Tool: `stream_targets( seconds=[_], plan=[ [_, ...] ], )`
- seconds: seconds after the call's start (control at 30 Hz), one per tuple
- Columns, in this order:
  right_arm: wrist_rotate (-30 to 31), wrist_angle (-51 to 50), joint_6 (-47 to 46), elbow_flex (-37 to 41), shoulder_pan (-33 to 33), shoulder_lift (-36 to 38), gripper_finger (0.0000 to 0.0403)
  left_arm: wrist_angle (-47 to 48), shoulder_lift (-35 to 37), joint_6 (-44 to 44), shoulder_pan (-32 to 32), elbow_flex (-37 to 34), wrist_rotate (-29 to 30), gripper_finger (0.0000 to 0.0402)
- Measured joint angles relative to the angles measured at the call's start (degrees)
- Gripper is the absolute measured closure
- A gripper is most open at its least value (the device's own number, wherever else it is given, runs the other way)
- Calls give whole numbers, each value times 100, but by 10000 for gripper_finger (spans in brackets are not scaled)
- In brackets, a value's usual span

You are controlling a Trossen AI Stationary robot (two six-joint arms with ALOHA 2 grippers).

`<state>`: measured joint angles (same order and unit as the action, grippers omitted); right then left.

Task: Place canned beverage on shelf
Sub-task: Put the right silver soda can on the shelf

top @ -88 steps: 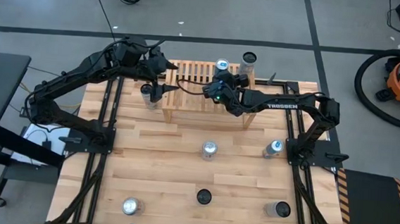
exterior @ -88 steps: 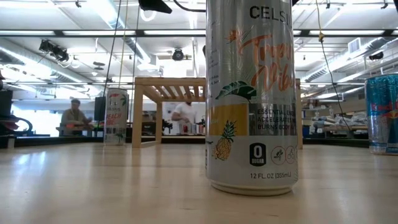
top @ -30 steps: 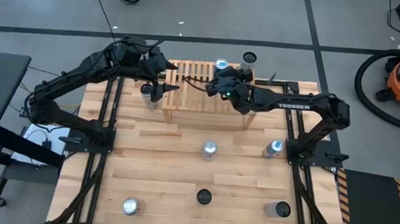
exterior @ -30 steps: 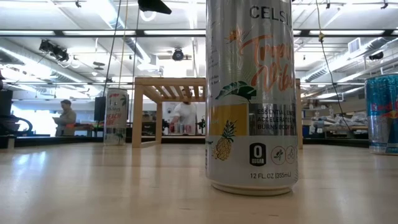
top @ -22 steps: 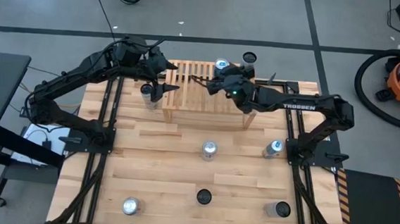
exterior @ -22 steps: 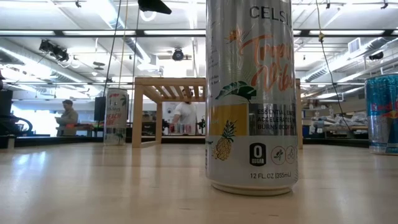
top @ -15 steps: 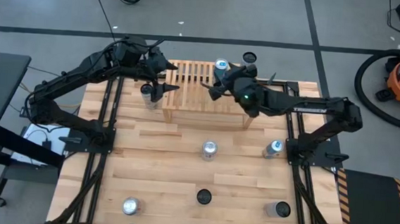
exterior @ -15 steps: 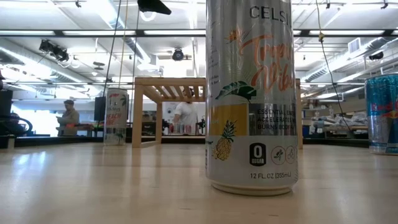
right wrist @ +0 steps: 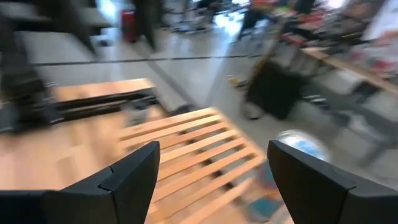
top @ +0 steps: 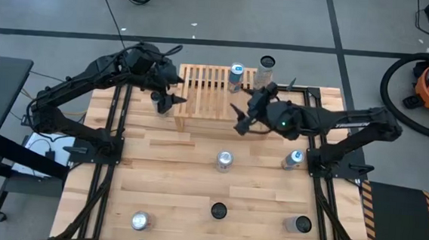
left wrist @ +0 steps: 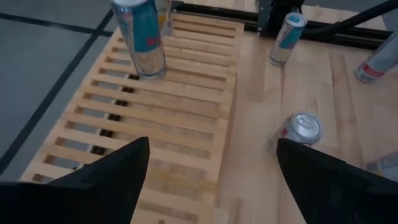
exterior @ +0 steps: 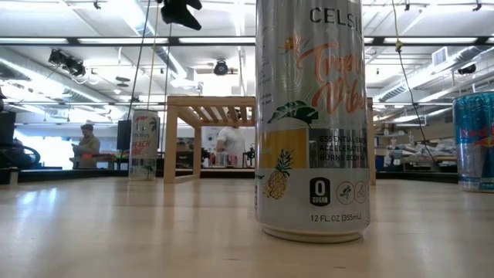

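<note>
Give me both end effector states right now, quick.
Left end effector: open, holding nothing, above the left end of the shelf.
Right end effector: open, holding nothing, at the shelf's front right, away from the can standing on it.

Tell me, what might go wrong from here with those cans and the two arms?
Possible risks:
1. The blue can stands near the far edge of the shelf; a bump could tip it off.
2. The right gripper, fingers open, hangs by the shelf's front edge and might clip it while moving.
3. The left gripper, also open, hovers at the shelf's left end, close enough to knock the can beside it.
</note>
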<state>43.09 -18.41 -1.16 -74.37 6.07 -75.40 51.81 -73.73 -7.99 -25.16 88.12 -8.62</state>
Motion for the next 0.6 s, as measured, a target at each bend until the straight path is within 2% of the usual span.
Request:
stream_targets(
  seconds=[0.17,0.33,0.6],
  plan=[
    [-910,-427,-515,0,239,83,98,117,0,2,6,0,-2,47],
    [-1570,-892,-941,0,388,52,98,267,0,-26,32,0,-36,47],
    [-2322,-1463,-1089,0,567,-144,99,532,0,-63,364,0,-90,47]
  ],
)
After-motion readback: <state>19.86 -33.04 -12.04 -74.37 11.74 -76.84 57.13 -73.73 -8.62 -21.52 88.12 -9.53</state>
